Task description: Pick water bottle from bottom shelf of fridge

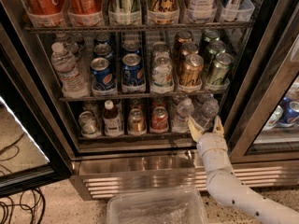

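Reaching is still under way and grasping is not begun: my gripper (204, 123) hangs released at the bottom shelf (126, 136) of the fridge (140, 164), the water bottle (208, 110) standing just ahead between my spread fingers (193, 127), leaving the rest of the reach, closing and pulling it out.

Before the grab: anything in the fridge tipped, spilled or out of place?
Nothing stands out: cans and bottles stand in rows, no spill visible. The gripper is open at the bottom shelf, before the rightmost water bottle.

Clear ribbed water bottle (208, 110) upright at right end of fridge (140, 166) bottom shelf (122, 136); end effector (204, 121) splayed just before it
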Tool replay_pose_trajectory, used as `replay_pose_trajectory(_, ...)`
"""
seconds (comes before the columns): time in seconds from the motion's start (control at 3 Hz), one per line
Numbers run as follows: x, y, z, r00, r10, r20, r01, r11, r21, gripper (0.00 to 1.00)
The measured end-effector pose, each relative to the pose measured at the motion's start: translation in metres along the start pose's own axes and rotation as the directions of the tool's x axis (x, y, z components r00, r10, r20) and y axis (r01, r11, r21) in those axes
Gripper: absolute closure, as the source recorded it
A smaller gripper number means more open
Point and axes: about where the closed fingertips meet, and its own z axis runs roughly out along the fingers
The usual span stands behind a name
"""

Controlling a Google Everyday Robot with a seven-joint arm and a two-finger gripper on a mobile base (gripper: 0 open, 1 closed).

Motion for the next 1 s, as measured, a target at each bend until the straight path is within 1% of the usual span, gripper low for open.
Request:
replay_pose_trajectory(0.67, 0.000, -0.017, 0.006, 0.999, -0.036, 0.007, 0.036, 0.9985, 0.041, 0.35)
replay_pose_trajectory(1.0, -0.003, -0.031, 0.025, 0.998, -0.062, 0.010, 0.062, 0.9967, 0.053, 0.35)
